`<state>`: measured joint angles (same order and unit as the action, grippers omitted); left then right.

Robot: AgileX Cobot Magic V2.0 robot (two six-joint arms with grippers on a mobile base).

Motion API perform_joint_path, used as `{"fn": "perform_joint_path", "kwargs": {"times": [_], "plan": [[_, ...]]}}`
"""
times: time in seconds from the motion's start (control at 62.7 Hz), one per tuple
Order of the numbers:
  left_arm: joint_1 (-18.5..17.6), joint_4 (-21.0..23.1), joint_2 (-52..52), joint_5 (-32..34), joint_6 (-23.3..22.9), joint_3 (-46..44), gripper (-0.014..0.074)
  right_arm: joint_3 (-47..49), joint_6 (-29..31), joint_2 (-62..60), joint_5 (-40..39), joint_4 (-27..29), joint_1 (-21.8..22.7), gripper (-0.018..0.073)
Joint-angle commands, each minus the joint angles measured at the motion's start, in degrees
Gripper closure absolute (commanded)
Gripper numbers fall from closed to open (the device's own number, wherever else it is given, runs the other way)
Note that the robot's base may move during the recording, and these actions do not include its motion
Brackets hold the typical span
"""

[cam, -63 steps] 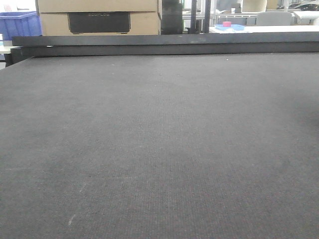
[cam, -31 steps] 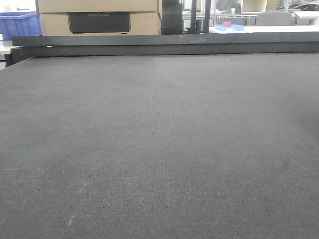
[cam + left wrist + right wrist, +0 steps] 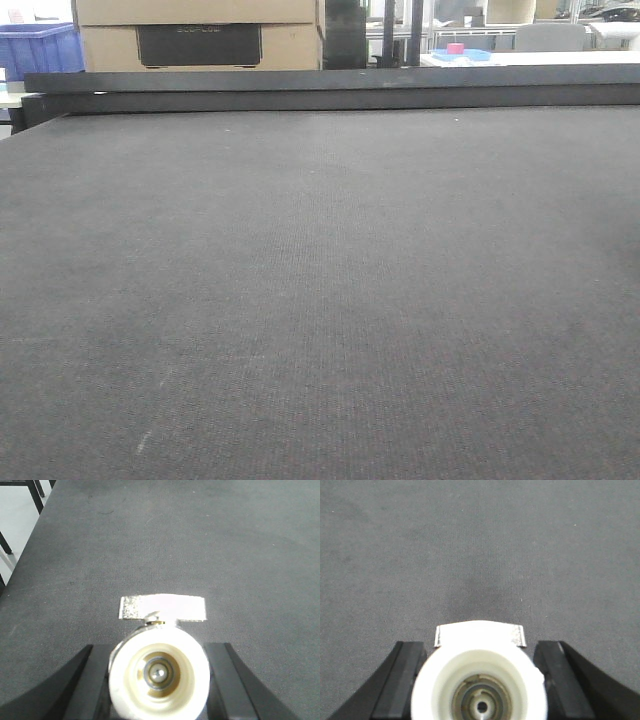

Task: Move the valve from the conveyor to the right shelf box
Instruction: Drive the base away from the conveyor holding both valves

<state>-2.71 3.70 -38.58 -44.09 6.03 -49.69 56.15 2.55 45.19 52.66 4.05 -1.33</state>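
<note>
L claw point(image 3: 159, 652) clamped on one valve point(image 3: 159, 672), R claw point(image 3: 481, 650) on 2nd valve point(image 3: 480, 690), both over conveyor point(image 3: 320, 300); pick looks done, shelf box unseen, carry + drop to go.

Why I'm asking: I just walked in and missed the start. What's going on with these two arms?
Each arm is holding a valve over the conveyor. The left gripper is closed on a white valve, its flat metal handle pointing away from the camera. The right gripper grips a second white valve the same way. The front view shows only bare belt, and no shelf box is in sight.
</note>
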Motion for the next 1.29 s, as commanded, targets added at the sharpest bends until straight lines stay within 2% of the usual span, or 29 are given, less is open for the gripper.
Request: {"fn": "perform_joint_path", "kwargs": {"times": [0.0, 1.276], "plan": [[0.1, 0.7, 0.4, 3.4, -0.1, -0.3, 0.0708, 0.4, 0.5, -0.8, -3.8, -0.3, 0.1, 0.0722], [0.1, 0.7, 0.4, 3.6, -0.1, -0.3, 0.0708, 0.4, 0.5, -0.8, -3.9, -0.3, 0.1, 0.0722]]}}
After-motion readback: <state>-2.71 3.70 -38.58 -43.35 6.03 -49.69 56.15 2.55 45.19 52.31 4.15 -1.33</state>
